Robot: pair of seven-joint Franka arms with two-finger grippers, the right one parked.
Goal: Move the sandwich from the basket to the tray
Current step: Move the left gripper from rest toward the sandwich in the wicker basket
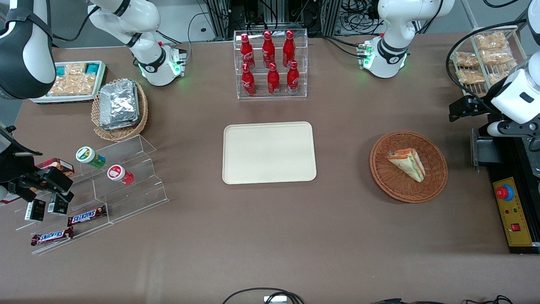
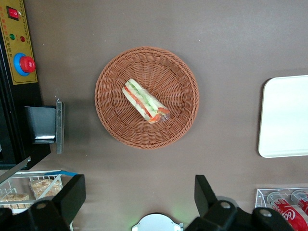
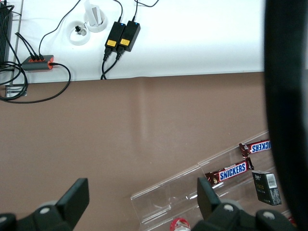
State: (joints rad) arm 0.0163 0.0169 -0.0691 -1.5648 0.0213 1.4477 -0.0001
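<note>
While the sandwich (image 1: 407, 164) lies in the basket (image 1: 408, 190), we hold our gripper (image 2: 139, 197) high above, fingers (image 2: 205, 191) spread wide and empty. Our tray (image 1: 269, 153) sits apart, toward the table's middle.

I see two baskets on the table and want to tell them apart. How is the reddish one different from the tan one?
The reddish-brown basket holds one sandwich; the tan basket holds silver foil packets. The reddish-brown basket lies toward the working arm's end, the tan basket toward the parked arm's. The reddish-brown basket looks darker. Both are round, shallow wicker. The gripper hangs above the table, jaws open.
</note>
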